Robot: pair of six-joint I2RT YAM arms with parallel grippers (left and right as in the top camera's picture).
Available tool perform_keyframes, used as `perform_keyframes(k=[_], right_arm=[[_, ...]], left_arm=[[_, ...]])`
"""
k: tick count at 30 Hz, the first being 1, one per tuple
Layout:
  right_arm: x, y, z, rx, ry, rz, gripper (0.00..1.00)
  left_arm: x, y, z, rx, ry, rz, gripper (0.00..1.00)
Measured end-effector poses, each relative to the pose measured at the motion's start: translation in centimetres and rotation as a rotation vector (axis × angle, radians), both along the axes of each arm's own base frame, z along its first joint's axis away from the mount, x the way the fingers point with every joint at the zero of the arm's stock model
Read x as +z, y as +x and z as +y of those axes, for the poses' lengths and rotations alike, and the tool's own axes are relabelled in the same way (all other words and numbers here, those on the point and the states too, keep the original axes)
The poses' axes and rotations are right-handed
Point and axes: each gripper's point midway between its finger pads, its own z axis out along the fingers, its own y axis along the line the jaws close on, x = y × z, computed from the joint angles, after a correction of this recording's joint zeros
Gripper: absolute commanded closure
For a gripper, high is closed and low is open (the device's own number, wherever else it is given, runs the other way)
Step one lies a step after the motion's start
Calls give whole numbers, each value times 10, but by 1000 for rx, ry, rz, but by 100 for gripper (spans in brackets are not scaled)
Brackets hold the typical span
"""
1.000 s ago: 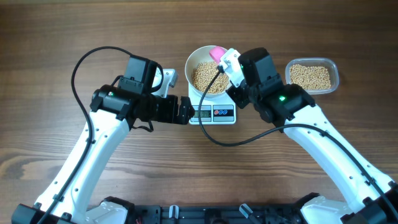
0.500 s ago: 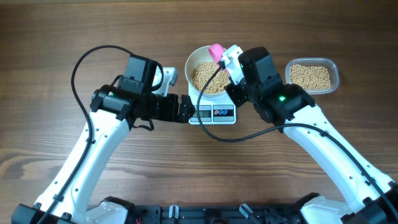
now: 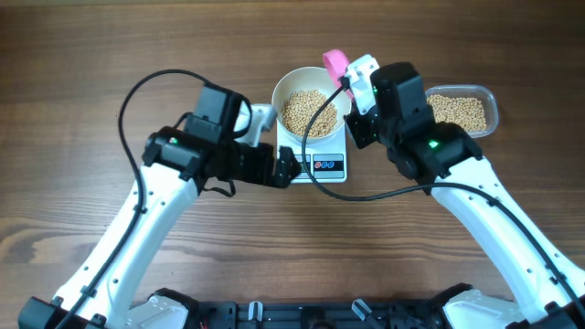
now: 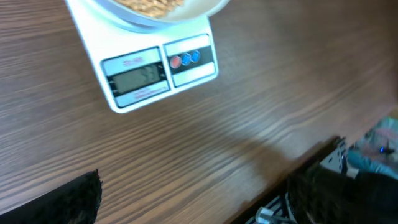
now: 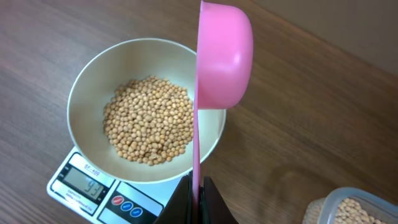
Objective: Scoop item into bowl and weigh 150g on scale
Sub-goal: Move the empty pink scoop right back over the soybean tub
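The white bowl (image 3: 291, 91) stands on the scale (image 3: 327, 166) and holds a layer of tan beans (image 3: 306, 111). In the right wrist view the bowl (image 5: 87, 93), its beans (image 5: 149, 127) and the scale (image 5: 81, 183) with its lit display lie below me. My right gripper (image 5: 198, 199) is shut on the thin handle of a pink scoop (image 5: 224, 56). The scoop is turned on its side over the bowl's right rim, and its inside is hidden. My left gripper (image 4: 196, 186) stands open over bare wood, at the scale's left edge, with nothing between its fingers.
A clear plastic tub (image 3: 492, 102) of more beans (image 3: 457, 111) sits right of the bowl, behind the right arm; its corner (image 5: 351, 208) shows in the right wrist view. Black cables run from both arms across the wooden table (image 3: 73, 55).
The right gripper has carried the pink scoop a little up, back and to the right, at the bowl's back right rim. The left arm has shifted right, nearer the scale.
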Motion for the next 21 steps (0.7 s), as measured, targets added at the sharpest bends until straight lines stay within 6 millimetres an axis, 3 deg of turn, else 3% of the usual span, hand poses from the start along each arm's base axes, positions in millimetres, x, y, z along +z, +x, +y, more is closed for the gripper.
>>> perform_keyframes(k=[6,13,21], right_arm=[[10,0,-1,-2,14,-28,96],[10,0,-1,-10,22,-26,96],[10,-2,4,10,48,-15,96]], left_arm=[[-12,-14,1,-43,120,-4,0],[-16,0,16,17,215,-62,0],[-15,6,20,47,234,-82,0]])
